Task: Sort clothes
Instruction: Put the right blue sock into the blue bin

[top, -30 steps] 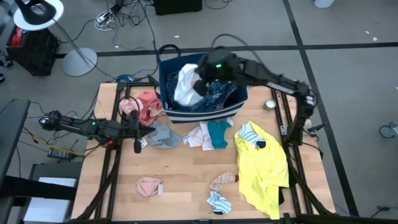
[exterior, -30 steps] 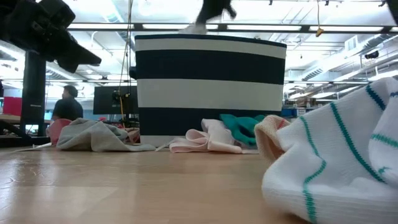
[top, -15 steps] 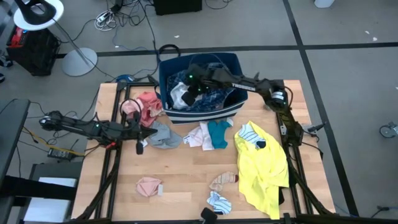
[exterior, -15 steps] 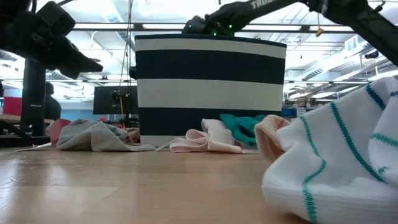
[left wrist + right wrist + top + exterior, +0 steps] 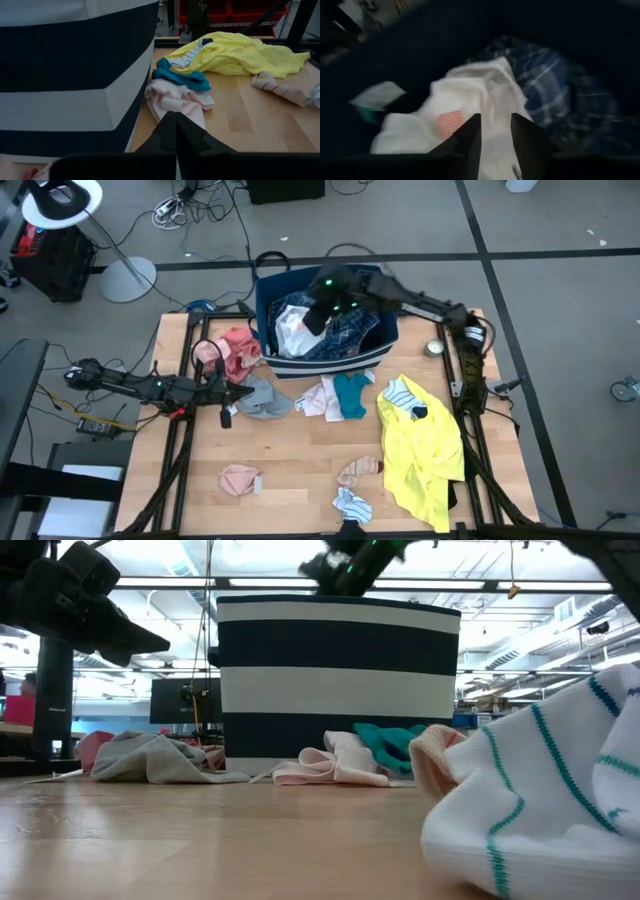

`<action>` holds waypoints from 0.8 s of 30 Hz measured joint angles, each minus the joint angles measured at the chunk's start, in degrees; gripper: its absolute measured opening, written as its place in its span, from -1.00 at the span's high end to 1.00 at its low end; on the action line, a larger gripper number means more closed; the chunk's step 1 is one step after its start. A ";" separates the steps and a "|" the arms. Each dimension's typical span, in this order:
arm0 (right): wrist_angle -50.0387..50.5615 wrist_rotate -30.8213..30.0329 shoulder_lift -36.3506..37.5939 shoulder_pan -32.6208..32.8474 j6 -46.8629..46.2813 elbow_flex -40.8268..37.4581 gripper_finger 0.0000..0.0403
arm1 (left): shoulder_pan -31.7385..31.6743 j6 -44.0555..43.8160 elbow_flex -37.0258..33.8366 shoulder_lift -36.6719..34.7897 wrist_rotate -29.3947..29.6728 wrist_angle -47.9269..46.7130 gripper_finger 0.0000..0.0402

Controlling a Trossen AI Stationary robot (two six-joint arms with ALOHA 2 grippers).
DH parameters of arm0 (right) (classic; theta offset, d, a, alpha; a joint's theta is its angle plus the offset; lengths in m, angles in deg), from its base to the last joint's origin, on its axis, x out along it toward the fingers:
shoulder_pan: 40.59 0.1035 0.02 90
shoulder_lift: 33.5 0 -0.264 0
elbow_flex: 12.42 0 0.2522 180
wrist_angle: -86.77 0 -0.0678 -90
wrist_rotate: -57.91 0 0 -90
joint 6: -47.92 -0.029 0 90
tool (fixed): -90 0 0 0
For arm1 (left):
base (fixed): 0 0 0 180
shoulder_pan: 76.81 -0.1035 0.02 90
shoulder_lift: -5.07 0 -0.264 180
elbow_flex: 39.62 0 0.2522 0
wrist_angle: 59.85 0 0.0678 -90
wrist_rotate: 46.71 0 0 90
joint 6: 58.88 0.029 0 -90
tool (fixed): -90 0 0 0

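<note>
While a white garment [image 5: 293,330] lies on the blue plaid shirt [image 5: 348,332] inside the navy-and-white striped bin [image 5: 325,365], the right gripper [image 5: 320,316] hangs just above it, fingers [image 5: 470,137] parted with a clear gap, nothing between them. Right arm reaches from the table's right edge across the bin's rim, forearm angled down into it. In the low view only its upper part shows over the bin top; the bin's contents are hidden there.

Rest of the clothes sit on the wooden table [image 5: 300,470]: pink piece [image 5: 235,350] left of the bin, grey piece [image 5: 262,398] at its front left corner, pale pink piece [image 5: 320,400] touching a teal piece [image 5: 350,395] in front of the bin, yellow shirt [image 5: 425,450] at right with a white striped piece [image 5: 402,395] on its top end, small pink piece [image 5: 240,478], tan sock [image 5: 358,470] and striped sock [image 5: 352,502] near the front edge.

Left gripper [image 5: 222,415] is held well above the table at its left, beside the grey piece, fingers [image 5: 172,132] pressed together, empty. Right wrist view is dark and smeared; the bin walls are hard to make out.
</note>
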 joint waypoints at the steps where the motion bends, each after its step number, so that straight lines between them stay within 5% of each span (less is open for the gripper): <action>1: 0.59 -0.01 1.66 0.00 0.13 0.00 0.44 | 0.00 -0.02 -0.02 0.01 0.00 0.00 1.00; 14: 19.43 -7.55 20.13 8.29 -2.36 0.04 0.38 | 0.00 -2.40 -0.04 0.01 -0.60 -0.02 1.00; 24: 32.40 -26.75 22.51 27.34 -15.86 0.04 0.39 | 0.00 -0.19 -0.04 0.01 -5.20 1.53 1.00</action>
